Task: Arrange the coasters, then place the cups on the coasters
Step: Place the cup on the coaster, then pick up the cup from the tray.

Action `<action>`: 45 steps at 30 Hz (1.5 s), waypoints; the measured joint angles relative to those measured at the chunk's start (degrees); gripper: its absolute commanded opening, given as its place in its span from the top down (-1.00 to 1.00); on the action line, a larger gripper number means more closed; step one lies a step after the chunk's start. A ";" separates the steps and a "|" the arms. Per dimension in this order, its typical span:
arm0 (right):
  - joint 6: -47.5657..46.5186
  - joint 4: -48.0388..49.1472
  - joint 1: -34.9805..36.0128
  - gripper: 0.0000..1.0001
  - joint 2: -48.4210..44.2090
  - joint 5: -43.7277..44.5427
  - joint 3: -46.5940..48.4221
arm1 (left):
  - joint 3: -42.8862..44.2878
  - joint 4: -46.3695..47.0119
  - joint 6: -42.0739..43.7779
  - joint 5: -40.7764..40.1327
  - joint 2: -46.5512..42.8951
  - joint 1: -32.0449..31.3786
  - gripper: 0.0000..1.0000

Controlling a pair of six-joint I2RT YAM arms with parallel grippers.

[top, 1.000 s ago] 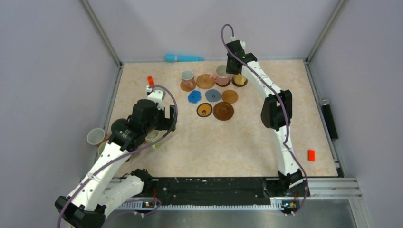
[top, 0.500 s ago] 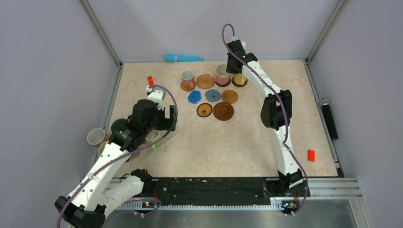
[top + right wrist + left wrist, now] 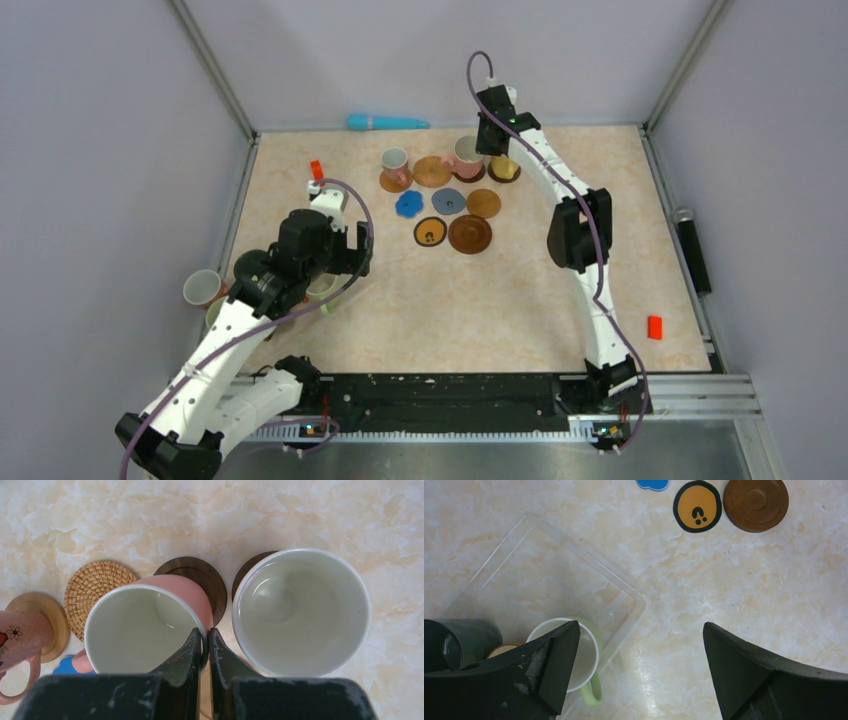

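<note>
Over the dark round wooden coaster, my right gripper is pinched shut on the glossy pink mug rim; cream mug just right of that mug, on its own coaster; six coasters near it look bare; well left of it my left gripper hangs wide open over a pale green mug in a clear plastic tray; roughly a third done, I'd judge; beige marbled tabletop, plain grey walls.

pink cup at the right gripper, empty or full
Empty: the right wrist view shows the pink cup bare and white inside.
</note>
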 measured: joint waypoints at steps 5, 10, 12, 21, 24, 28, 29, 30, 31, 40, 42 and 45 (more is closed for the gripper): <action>0.13 0.50 0.00 0.71 0.00 -0.07 0.13 | 0.00 -0.02 0.00 0.00 0.00 0.00 -0.97; 0.44 1.79 -0.04 0.60 0.00 0.02 1.92 | 0.00 -0.02 0.00 0.00 0.00 0.00 -0.97; 0.48 2.32 -0.04 0.54 0.00 0.00 2.51 | 0.00 0.00 0.00 0.00 0.00 0.00 -0.97; 0.44 2.93 -0.04 0.46 0.00 -0.07 3.02 | 0.00 -0.02 0.00 -0.50 0.00 0.00 -0.97; 0.44 2.73 -0.04 0.40 -0.31 -0.70 3.02 | 0.00 -0.02 -0.07 -1.62 0.00 0.00 -0.98; 0.48 2.49 -0.02 0.23 -2.56 -2.36 2.01 | 0.00 -0.02 -0.68 -6.10 0.00 0.00 -0.98; 0.46 2.49 0.00 0.19 -3.74 -2.84 1.14 | 0.00 -0.02 -1.03 -7.69 0.00 0.00 -0.98; 0.50 2.47 0.11 0.14 -4.96 -3.19 0.28 | 0.00 -0.04 -1.46 -9.25 0.00 0.00 -0.98; 0.37 2.47 0.17 0.08 -6.34 -3.58 -0.70 | 0.00 -0.04 -2.01 -11.63 -0.02 0.00 -0.98; -1.55 4.66 4.00 -0.79 -25.94 -6.12 -19.91 | -0.24 -0.44 -10.08 -29.55 -1.70 0.22 -0.97; -1.70 6.62 5.42 -0.97 -30.21 -6.71 -26.10 | -0.44 -1.03 -12.41 -32.39 -2.14 0.63 -0.95; -1.62 10.49 7.43 -0.98 -37.46 -8.22 -37.79 | -0.63 -1.68 -14.91 -35.30 -2.21 2.34 -0.91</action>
